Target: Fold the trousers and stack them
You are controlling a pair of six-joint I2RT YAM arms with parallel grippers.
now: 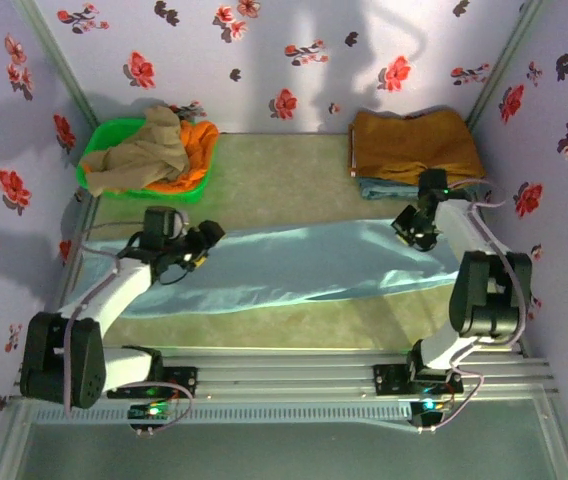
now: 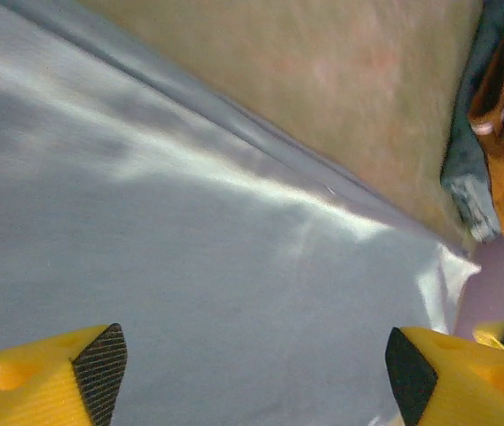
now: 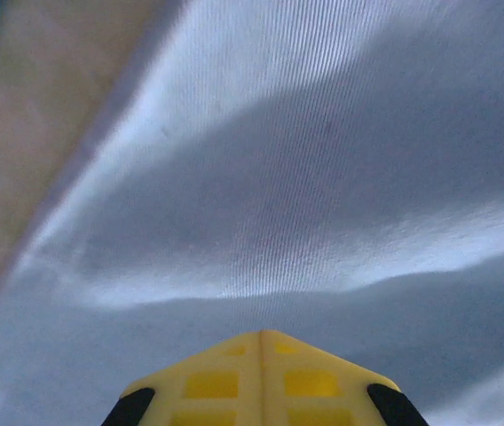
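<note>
The pale blue trousers (image 1: pixel 294 265) lie stretched flat across the table from left to right. My left gripper (image 1: pixel 202 243) hovers over their left end, open. In the left wrist view its yellow fingers (image 2: pixel 57 377) stand wide apart over smooth cloth (image 2: pixel 190 240), and the gripper (image 2: pixel 254 373) holds nothing. My right gripper (image 1: pixel 411 232) hovers above the right end of the trousers. In the right wrist view that gripper (image 3: pixel 261 335) is shut, its tips meeting in the air above the rippled blue cloth (image 3: pixel 305 177). I see no cloth between the tips.
A green basket (image 1: pixel 92 160) at the back left holds a beige garment (image 1: pixel 149 150) and an orange one (image 1: pixel 199 145). At the back right a folded mustard-brown garment (image 1: pixel 414 145) lies on a folded blue-grey one (image 1: pixel 384 188). Flowered walls close in the sides.
</note>
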